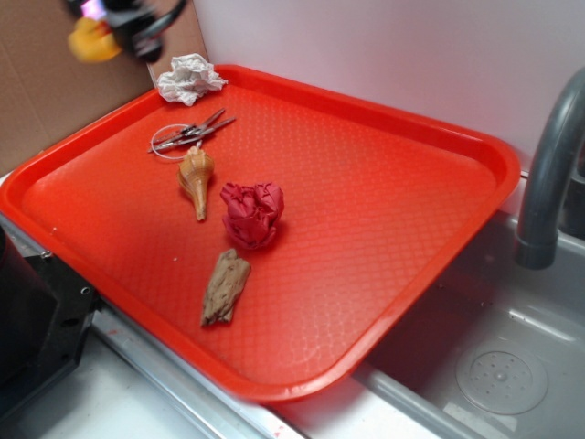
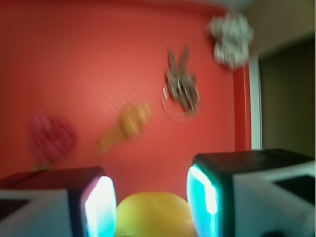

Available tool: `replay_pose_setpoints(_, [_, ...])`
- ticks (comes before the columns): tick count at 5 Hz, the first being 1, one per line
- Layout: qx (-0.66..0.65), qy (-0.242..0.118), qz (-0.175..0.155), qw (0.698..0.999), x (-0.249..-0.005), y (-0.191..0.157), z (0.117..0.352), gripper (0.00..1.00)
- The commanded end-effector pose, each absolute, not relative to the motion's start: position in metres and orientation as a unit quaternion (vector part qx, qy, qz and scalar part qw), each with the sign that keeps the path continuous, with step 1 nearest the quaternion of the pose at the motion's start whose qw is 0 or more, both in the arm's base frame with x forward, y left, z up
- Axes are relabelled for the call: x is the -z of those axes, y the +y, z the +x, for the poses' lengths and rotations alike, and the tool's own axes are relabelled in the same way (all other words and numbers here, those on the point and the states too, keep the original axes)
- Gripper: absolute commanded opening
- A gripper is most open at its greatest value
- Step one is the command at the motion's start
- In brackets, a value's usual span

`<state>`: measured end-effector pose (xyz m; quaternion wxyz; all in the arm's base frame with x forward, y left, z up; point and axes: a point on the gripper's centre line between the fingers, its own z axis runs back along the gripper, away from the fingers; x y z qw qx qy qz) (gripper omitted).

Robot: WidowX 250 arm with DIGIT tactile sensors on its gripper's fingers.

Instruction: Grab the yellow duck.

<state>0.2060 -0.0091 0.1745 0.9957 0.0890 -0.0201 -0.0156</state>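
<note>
Exterior: fingers [image 1: 110, 32] clamp yellow duck [image 1: 91, 41] above tray [image 1: 384, 183] corner.

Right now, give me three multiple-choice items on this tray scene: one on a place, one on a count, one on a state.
1. Where is the yellow duck?
A. beside the seashell
B. off the tray, up in the gripper
C. in the sink

2. How many crumpled paper balls lie on the red tray?
A. one
B. two
C. four

3. How are the gripper fingers?
A. closed around the duck
B. wide open, empty
C. holding the keys

Answers: 1 B, the exterior view shows it lifted above the tray's corner. 2 B, a white ball and a red ball. 3 A, the duck sits between both pads.
</note>
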Motion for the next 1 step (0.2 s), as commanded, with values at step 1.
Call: replay_pose_setpoints(1, [0.055,-0.053,0.086,0.993,-0.1945,-0.0363,0.2293,0.0])
